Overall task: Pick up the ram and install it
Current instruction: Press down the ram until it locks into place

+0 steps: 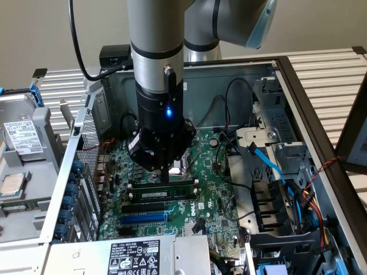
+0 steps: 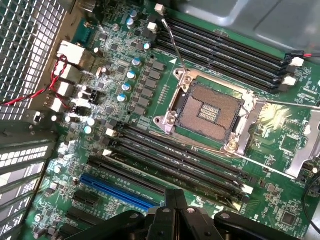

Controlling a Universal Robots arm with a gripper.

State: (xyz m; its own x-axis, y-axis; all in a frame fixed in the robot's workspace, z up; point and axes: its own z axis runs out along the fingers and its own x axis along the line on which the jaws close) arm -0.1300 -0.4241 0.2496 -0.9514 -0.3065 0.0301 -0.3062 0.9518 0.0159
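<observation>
1. Watching the feed here: the hand [image 1: 165, 172] is hanging low inside the open PC case [image 1: 298, 91], right over the motherboard [image 1: 221, 197], with its tip just above the row of long black slots [image 1: 160, 186].
2. Honestly can't tell if the hand is clenched or released. In the exterior view the fingers run together into one dark tip, and in the wrist view I just get black finger hardware [image 2: 172, 217] at the edge of the picture with nothing visibly between it.
3. The ram [image 1: 162, 195] looks like it's sitting in one of those black slots directly under the hand, lying along the slot with its white label facing sideways. Whether it's fully seated I can't say.
4. From the wrist view I see the bare CPU socket [image 2: 207, 112] in its metal frame, a bank of black slots [image 2: 175, 160] between the socket and the hand, and another bank [image 2: 225, 50] on the socket's far side.
5. A blue slot [image 2: 117, 192] sits just beside the nearer black bank, toward the case's vented wall.
6. Off to the exterior view's right there's a bundle of blue cables [image 1: 269, 166] by the drive cage, well apart from the hand.
</observation>
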